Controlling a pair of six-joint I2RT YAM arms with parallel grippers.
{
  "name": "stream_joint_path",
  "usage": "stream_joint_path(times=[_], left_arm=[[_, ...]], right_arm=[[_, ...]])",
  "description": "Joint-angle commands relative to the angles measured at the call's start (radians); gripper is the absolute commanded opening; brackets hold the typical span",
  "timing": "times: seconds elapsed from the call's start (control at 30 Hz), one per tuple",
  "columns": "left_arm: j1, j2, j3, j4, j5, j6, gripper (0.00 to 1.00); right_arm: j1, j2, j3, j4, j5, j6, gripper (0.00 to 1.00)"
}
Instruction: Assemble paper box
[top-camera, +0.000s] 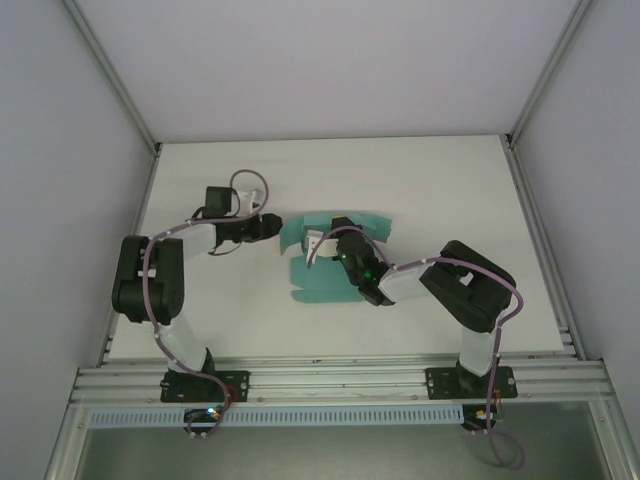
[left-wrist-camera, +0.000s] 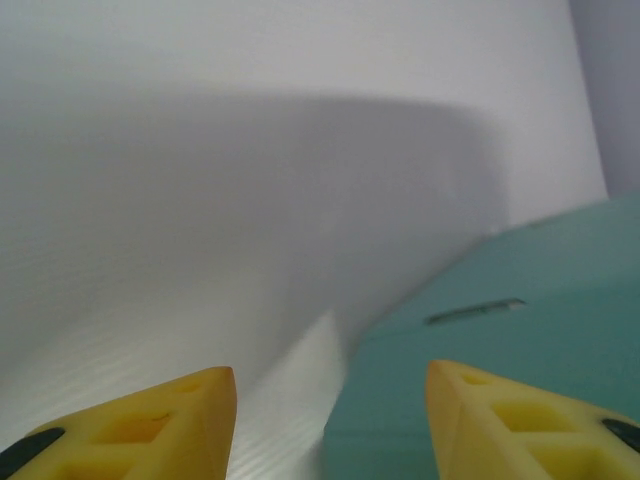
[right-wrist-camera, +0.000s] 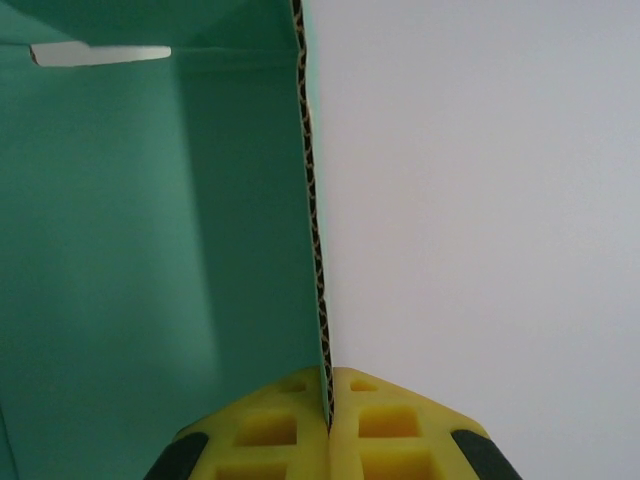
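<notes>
The paper box (top-camera: 318, 284) is a teal-green die-cut card sheet lying mid-table, with part of it raised. My right gripper (top-camera: 320, 243) is over its middle. In the right wrist view the yellow fingertips (right-wrist-camera: 328, 400) are shut on the edge of an upright panel of the paper box (right-wrist-camera: 150, 250), whose corrugated edge runs straight up from the jaws. My left gripper (top-camera: 277, 226) is at the sheet's left edge. Its yellow fingers (left-wrist-camera: 180, 425) stand apart, open (left-wrist-camera: 330, 370), and a corner of the paper box (left-wrist-camera: 520, 320) with a slot reaches in from the right, untouched.
The white table (top-camera: 430, 180) has bare room on all sides of the sheet. Grey walls and metal frame posts (top-camera: 530, 200) close it in at the sides and back. An aluminium rail (top-camera: 330, 380) runs along the near edge.
</notes>
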Motion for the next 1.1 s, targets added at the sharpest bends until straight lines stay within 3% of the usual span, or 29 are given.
stream_joint_path(times=[0.0, 0.3, 0.53, 0.67, 0.77, 1.07], left_arm=[[-0.040, -0.068, -0.040, -0.005, 0.062, 0.127, 0.53], [-0.133, -0.162, -0.157, 0.091, 0.017, 0.182, 0.52], [-0.172, -0.166, -0.182, 0.163, -0.083, 0.199, 0.52], [-0.194, -0.156, -0.202, 0.315, -0.155, 0.165, 0.47], [-0.204, -0.134, -0.212, 0.392, -0.170, 0.154, 0.47], [-0.269, -0.079, -0.210, 0.407, -0.156, 0.159, 0.47]], right_arm=[[-0.003, -0.018, 0.017, -0.009, 0.014, 0.020, 0.00], [-0.005, -0.050, 0.008, -0.071, 0.014, 0.042, 0.00], [-0.002, -0.075, 0.012, -0.124, -0.009, 0.067, 0.00], [0.005, -0.095, 0.011, -0.201, -0.038, 0.112, 0.00], [0.012, -0.105, 0.013, -0.242, -0.046, 0.142, 0.00], [0.012, -0.106, 0.046, -0.332, -0.039, 0.216, 0.00]])
